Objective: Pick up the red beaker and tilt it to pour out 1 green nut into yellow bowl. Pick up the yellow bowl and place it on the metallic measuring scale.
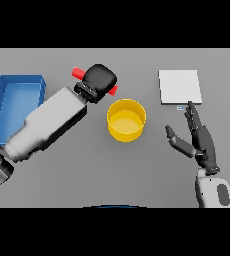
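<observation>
Tipping the red beaker [78, 73] this far, I risk spilling more than one nut, or dropping one short of the yellow bowl [126, 120], since its mouth sits just beside the rim. It lies almost sideways in my left hand [100, 78], fingers wrapped round it, only its red ends showing. My right hand [196, 136] rests spread below the metallic measuring scale [180, 86]; a blue tray [18, 81] sits far left.

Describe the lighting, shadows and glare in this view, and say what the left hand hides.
Head view: light is even and flat on the grey table; no hard shadows or glare. The yellow bowl has a slightly darker inner wall. The left hand covers most of the red beaker; the right hand shows plainly.
</observation>
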